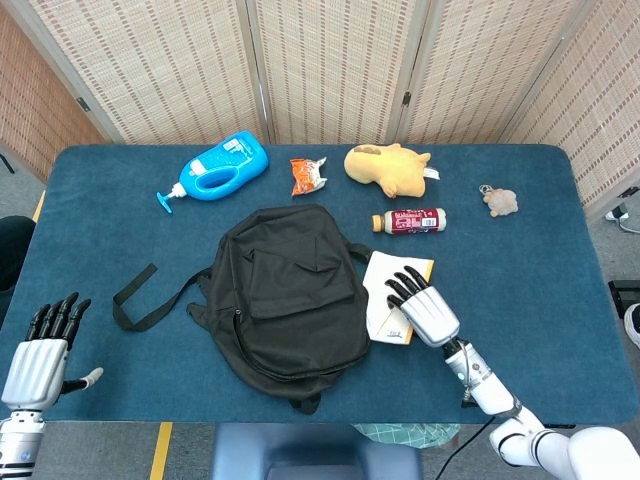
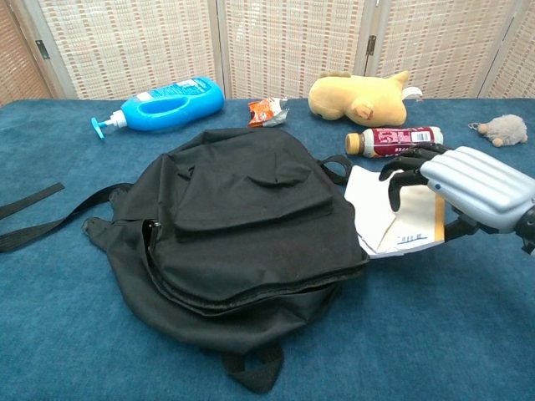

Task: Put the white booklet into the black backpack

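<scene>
The black backpack [image 1: 290,290] [image 2: 242,217] lies flat in the middle of the blue table, its main zip open along the near edge. The white booklet [image 1: 378,300] [image 2: 376,213] lies against the backpack's right side, with an orange strip along its right edge. My right hand [image 1: 425,310] [image 2: 472,188] is over that edge. Its fingers [image 2: 405,171] curl down onto the cover and the thumb sits at the edge, which is tipped slightly up. My left hand [image 1: 35,350] hovers open off the table's front left corner, seen only in the head view.
Along the far side lie a blue pump bottle [image 1: 215,165], an orange snack packet [image 1: 307,175], a yellow plush toy [image 1: 385,168] and a small fuzzy keychain [image 1: 500,201]. A drink bottle [image 1: 410,220] lies just beyond the booklet. The backpack strap [image 1: 135,290] trails left.
</scene>
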You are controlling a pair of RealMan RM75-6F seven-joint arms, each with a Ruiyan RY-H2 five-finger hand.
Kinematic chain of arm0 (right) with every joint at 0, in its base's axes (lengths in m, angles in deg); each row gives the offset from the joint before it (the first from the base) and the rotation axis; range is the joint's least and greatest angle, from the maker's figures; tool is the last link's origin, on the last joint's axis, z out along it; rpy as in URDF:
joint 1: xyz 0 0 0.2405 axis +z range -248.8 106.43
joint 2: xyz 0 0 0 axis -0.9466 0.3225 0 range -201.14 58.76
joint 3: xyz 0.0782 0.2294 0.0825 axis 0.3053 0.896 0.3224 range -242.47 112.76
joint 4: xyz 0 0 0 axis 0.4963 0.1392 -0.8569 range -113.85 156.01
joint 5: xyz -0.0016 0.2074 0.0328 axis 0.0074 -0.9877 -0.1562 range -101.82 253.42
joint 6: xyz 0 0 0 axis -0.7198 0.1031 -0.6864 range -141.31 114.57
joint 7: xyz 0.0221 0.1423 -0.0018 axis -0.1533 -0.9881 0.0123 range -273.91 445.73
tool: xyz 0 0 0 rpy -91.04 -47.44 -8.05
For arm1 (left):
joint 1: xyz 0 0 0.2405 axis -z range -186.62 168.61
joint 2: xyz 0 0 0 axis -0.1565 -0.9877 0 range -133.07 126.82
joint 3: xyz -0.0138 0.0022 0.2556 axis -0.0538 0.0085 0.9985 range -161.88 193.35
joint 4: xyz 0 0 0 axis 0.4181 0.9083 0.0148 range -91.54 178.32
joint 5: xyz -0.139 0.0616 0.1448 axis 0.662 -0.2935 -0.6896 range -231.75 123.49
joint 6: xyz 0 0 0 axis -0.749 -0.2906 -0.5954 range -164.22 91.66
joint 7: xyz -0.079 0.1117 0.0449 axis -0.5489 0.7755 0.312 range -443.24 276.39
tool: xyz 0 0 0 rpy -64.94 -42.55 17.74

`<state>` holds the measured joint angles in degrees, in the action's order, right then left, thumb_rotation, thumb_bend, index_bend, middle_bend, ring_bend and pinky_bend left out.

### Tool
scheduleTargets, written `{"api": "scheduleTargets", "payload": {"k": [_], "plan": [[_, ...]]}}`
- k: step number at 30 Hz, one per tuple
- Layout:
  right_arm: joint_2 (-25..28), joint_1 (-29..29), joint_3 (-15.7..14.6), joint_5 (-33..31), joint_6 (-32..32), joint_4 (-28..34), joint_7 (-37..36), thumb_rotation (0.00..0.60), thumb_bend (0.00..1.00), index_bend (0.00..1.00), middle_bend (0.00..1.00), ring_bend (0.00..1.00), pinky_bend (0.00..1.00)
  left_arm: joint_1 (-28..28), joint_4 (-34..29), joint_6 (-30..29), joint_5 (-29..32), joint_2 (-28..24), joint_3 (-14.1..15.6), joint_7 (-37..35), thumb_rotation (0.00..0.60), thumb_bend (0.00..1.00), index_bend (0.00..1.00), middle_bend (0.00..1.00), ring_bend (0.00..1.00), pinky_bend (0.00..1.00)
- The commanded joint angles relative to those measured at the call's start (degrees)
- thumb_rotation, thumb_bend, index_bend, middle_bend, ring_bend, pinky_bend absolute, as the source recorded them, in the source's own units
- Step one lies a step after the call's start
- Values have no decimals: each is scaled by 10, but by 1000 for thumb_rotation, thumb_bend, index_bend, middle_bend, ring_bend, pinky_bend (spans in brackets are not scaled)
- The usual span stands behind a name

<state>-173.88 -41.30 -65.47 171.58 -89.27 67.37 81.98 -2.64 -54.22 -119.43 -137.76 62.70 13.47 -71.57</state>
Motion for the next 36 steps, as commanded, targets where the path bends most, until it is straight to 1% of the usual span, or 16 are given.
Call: {"api": "scheduleTargets", "payload": {"k": [1, 7, 12, 15, 23, 29, 33, 36], "plan": [[-1, -1, 0, -2, 3, -2, 3, 600, 366, 580, 317, 207, 152, 0, 0, 0, 0, 0, 0, 0, 600, 122, 36, 41, 61, 0], [-1, -2, -1, -7, 12, -10, 13, 600, 365, 650, 343, 222, 159, 1, 0, 1, 0, 0, 1, 0, 600, 122, 36, 41, 61, 0], [-3, -1, -5, 0, 6, -27, 20, 600, 366, 667, 343, 219, 159, 1, -1, 2, -2, -1, 2, -2, 600, 122, 36, 41, 61, 0], [-5, -3, -2, 0, -7, -37, 12, 600, 365, 671, 342, 217, 159, 2, 0, 3, -4, -2, 2, -3, 600, 122, 38, 41, 62, 0], [-4, -21, 11, 6, -90, -85, 7, 600, 369, 729, 366, 236, 159, 18, 1, 14, -23, -8, 0, -7, 600, 122, 48, 41, 61, 0], [14, -34, 25, 6, -155, -101, -7, 600, 369, 748, 376, 244, 159, 57, -1, 54, -50, -20, -6, -8, 600, 122, 50, 41, 61, 0], [40, -35, 35, 9, -192, -86, -1, 600, 369, 749, 378, 248, 159, 97, -7, 96, -74, -32, -11, -21, 600, 122, 54, 43, 63, 0], [68, -35, 43, 12, -218, -58, 12, 600, 369, 749, 378, 247, 159, 132, -9, 138, -87, -36, -14, -38, 600, 123, 62, 49, 67, 0]]}}
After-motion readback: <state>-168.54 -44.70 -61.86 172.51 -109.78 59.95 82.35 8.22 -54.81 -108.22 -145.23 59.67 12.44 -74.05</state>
